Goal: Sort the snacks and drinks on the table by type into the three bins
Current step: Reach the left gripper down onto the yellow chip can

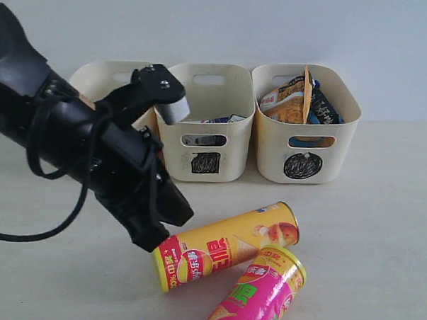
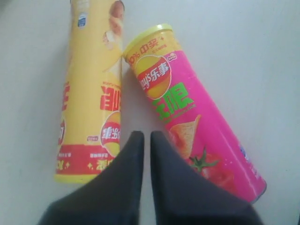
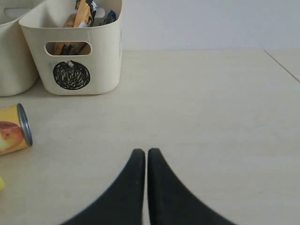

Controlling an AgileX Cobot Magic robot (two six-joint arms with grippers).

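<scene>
The yellow crisp tube (image 1: pixel 224 245) (image 2: pixel 91 84) and the pink crisp tube (image 1: pixel 261 297) (image 2: pixel 197 117) lie on their sides on the table (image 1: pixel 381 210), close together at the front. My left gripper (image 2: pixel 146 136) hovers over the narrow gap between them, at the yellow tube's near end; its jaws are shut with nothing in them. In the exterior view its black arm (image 1: pixel 93 155) hides part of the left bin (image 1: pixel 97 75). The circle bin (image 1: pixel 341 148) (image 3: pixel 101 56) holds the orange-brown bag (image 1: pixel 294 100) and the blue-black bag (image 1: pixel 323 108). My right gripper (image 3: pixel 146 152) is shut and empty above bare table.
The square-marked middle bin (image 1: pixel 178 155) stands between the other two against the back wall; something dark and white (image 1: pixel 219 120) peeks over its rim. The left bin's mark is hidden. The yellow tube's metal end (image 3: pixel 18 129) shows in the right wrist view.
</scene>
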